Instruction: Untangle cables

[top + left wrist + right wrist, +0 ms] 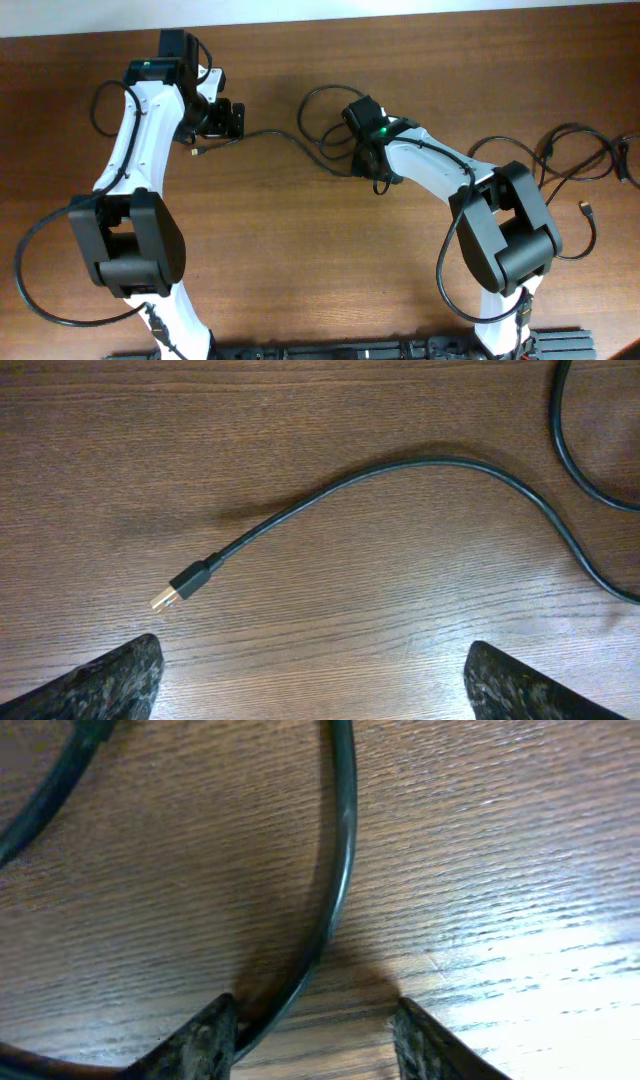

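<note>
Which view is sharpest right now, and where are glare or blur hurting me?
Left wrist: sharpest, the thin black cable with a gold-tipped plug is crisp, with a soft shadow beside it. Right wrist: very close and soft, the black cable is slightly blurred, and there is glare on the brown wooden table at lower right. Overhead: evenly lit, no strong glare, but fine detail is small.

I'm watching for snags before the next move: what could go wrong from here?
The right gripper is open with the cable close beside one finger; closing may catch it off-centre and let it slip. The left gripper hangs open near the plug end, holding nothing, so any pull there is unanchored. Pulling could tighten the loops near the right gripper.
</note>
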You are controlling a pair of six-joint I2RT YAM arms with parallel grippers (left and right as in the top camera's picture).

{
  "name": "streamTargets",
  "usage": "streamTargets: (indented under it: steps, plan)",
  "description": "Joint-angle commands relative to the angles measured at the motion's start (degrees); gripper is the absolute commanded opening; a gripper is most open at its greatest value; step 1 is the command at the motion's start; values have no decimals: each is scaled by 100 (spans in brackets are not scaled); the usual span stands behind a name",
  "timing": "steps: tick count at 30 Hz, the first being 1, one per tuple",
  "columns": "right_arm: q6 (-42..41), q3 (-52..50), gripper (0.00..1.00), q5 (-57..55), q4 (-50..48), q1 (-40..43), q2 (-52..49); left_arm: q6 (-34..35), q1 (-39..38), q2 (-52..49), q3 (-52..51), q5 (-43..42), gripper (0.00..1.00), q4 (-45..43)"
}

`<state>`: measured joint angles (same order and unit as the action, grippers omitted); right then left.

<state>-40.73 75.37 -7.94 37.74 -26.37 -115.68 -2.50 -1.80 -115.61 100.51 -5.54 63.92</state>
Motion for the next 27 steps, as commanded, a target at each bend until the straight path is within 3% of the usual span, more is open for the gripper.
streamTargets:
  steps: [1, 9, 14, 21, 27]
  plan:
    - [-48, -133, 36, -13, 101, -24, -245, 39, -7, 186, 59, 22, 96, 24]
    - [-2, -103, 4, -9, 337, 87, -227, 39, -7, 186, 59, 22, 96, 26]
    - [9, 101, 4, -11, 741, 442, 52, 42, -7, 186, 59, 17, 96, 26]
    - [1274, 776, 4, -151, 1180, 1189, 933, 39, -7, 186, 59, -114, 96, 26]
    - [2168, 1899, 4, -1598, 1838, 2085, 1934, 39, -7, 186, 59, -111, 96, 24]
